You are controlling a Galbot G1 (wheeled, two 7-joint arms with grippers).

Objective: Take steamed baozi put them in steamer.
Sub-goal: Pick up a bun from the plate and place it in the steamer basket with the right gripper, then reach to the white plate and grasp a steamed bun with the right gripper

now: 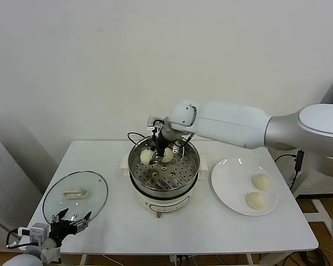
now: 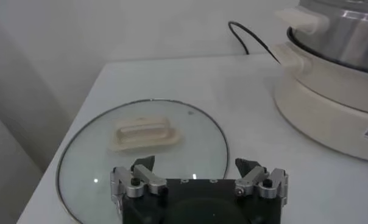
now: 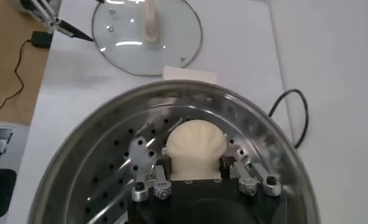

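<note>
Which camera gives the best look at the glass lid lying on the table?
The left wrist view: the glass lid is large at the picture's lower left, handle clear. The head view shows it whole but small at the table's left. The right wrist view catches only part, beyond the steamer.

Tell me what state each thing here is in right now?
Steamer: uncovered, one baozi already inside.
Right gripper: shut on a second baozi inside the steamer.
Plate: holds two baozi.
Glass lid: lying flat on the table.
Left gripper: open, idle near the lid.
</note>
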